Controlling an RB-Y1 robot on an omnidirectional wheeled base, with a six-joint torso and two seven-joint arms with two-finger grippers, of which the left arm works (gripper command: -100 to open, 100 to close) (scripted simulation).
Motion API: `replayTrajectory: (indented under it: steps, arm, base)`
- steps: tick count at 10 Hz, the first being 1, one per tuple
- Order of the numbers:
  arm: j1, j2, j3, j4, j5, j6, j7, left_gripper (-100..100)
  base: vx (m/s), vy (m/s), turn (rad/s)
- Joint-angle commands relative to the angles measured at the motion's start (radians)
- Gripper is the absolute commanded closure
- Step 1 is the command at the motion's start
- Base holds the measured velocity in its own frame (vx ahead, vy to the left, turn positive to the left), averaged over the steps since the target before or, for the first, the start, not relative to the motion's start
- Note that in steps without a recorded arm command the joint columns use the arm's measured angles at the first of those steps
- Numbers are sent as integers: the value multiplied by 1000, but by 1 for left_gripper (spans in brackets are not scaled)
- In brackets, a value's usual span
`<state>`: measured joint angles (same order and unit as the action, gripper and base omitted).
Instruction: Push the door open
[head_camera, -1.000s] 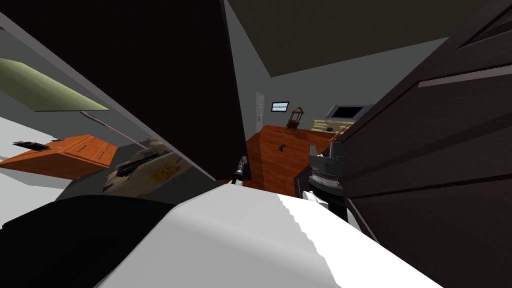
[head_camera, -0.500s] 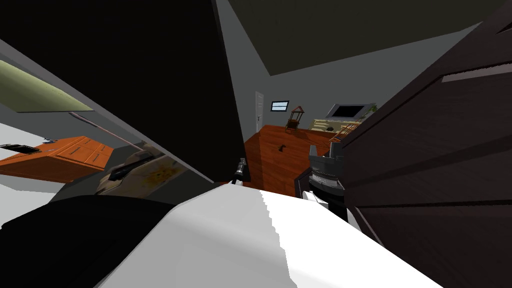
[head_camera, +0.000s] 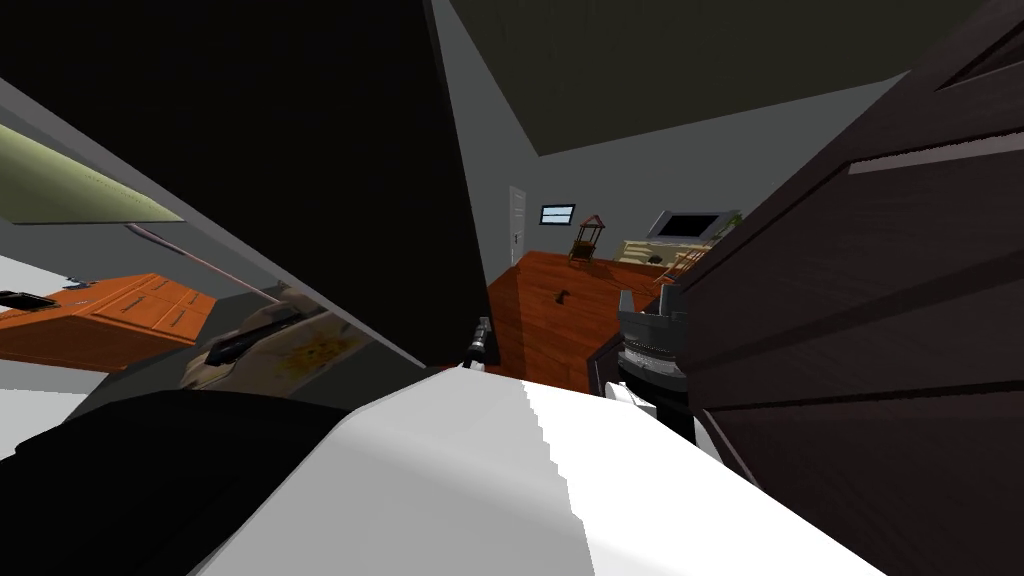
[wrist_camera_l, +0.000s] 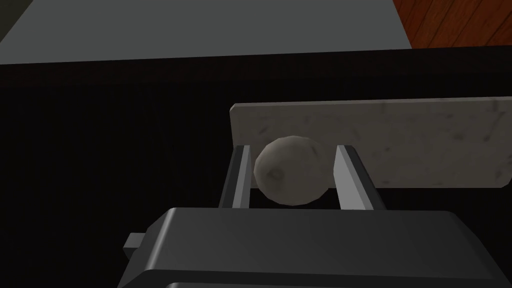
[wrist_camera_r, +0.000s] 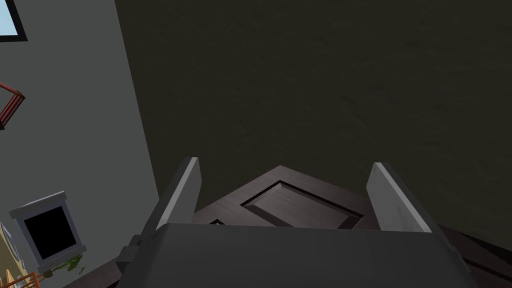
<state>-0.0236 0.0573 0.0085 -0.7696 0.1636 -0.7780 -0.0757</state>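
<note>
L gripper is clamping a round grey knob. Its fingers are drawn in to abt the knob's width, one pressing each side. The knob is sitting on a pale mottled plate fixed to a flat black surface; can't tell if that surface is a door face. In head view the L gripper is showing small at my 12 o'clock, at the edge of a big black area spreading to 10–11 o'clock.

Door, dark brown w/ recessed panels, is standing angled at my 2–3 o'clock, close beside me. R gripper is sitting just beside the door's near edge at 1 o'clock, fingers spread wide and holding nothing, w/ a door panel showing btwn them. Touching the door or not, can't tell. Btwn door and black area, at 12 o'clock, a room w/ reddish wood floor is showing.
</note>
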Motion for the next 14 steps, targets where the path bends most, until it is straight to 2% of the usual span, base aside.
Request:
replayTrajectory:
  steps: [1,5,7,8,10,12,13,14]
  arm:
    - [-5,9,26,1,20,-8,-17,100]
    - [12,23,85,-20,73,-8,-56,100]
    - [12,23,85,-20,73,-8,-56,100]
    - [19,26,110,-29,95,-9,-72,100]
    - [27,29,135,-38,118,-9,-89,100]
    - [32,29,153,-45,134,-9,-101,100]
    - [38,29,172,-51,150,-10,-112,100]
    - [38,29,172,-51,150,-10,-112,100]
  base:
    - [169,-41,-56]
    - [203,-4,-58]
    - [101,20,2]
    - [107,-4,-79]
    - [137,-4,-48]
    - [125,-1,-31]
    - [155,26,-44]
    - [129,11,-24]
